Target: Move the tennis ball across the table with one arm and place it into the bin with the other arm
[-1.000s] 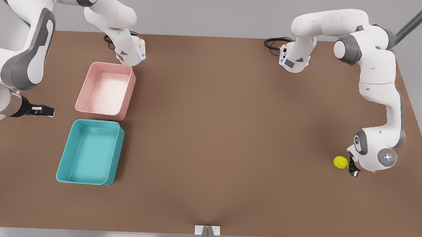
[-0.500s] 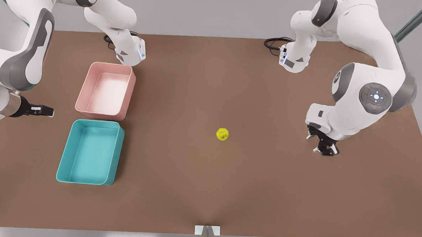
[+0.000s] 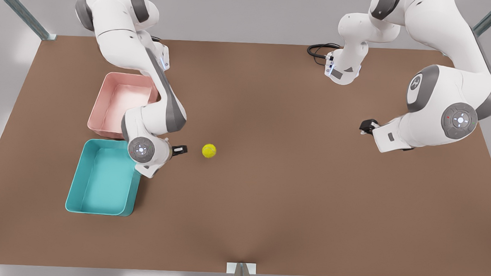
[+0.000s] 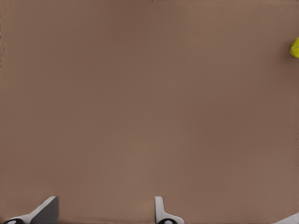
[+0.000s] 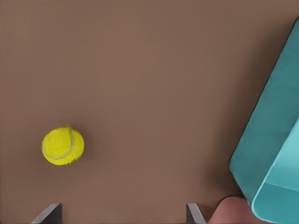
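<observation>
The tennis ball (image 3: 209, 150) is rolling across the worktop (image 3: 267, 197), now lying just ahead of the right gripper (image 3: 180, 149) (jaws apart), which has swung beside the bin (image 3: 103, 177). The left gripper (image 3: 367, 126) is retreating, jaws apart.

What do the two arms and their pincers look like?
The left arm and the right arm are white, rounded shells with grey joint bands. Each bears a round grey disc with small lights. The left pincer and the right pincer are black with white parts. A black cable coils by one base.
</observation>
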Action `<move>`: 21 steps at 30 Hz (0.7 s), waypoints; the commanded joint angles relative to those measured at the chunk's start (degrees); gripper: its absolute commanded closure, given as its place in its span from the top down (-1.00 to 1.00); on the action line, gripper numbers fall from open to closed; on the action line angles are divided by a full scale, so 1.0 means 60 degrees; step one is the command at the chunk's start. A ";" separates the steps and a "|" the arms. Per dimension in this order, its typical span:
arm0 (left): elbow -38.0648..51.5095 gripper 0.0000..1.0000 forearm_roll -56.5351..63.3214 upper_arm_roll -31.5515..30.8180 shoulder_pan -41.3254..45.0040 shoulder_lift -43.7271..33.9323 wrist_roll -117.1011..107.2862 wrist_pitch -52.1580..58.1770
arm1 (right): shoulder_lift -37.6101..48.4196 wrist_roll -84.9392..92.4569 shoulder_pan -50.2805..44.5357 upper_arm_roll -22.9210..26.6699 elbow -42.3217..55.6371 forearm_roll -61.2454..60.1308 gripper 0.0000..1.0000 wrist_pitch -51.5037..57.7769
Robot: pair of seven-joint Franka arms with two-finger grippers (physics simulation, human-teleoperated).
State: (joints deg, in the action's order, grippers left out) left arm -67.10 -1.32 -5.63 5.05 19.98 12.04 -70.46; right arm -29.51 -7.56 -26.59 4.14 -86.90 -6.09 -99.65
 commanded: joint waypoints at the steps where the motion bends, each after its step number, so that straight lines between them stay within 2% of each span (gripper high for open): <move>1: -0.0009 1.00 -0.0058 -0.0014 -0.0007 0.0011 -0.4804 -0.0005 | -0.0120 -0.7323 -0.0504 -0.0002 -0.0530 -0.0215 1.00 -0.3356; 6: -0.0082 1.00 0.0044 -0.0058 0.0052 0.0069 -0.4775 -0.0020 | -0.0956 -0.8232 -0.1355 -0.0002 -0.0517 -0.0215 1.00 -0.4354; 12: -0.0258 1.00 0.0059 -0.0131 0.0052 0.0054 -0.4775 0.0068 | -0.0604 -0.8335 -0.1926 -0.0002 -0.1937 -0.0186 1.00 -0.5745; 21: -0.0419 1.00 0.0059 -0.0131 0.0052 0.0054 -0.4775 0.0068 | -0.0296 -0.8335 -0.2219 -0.0002 -0.2889 -0.0186 1.00 -0.6024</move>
State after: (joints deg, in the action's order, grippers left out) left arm -69.58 -1.00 -6.40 5.37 20.40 -7.72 -70.14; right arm -31.57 -41.82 -39.93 4.17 -103.78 -7.16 -132.87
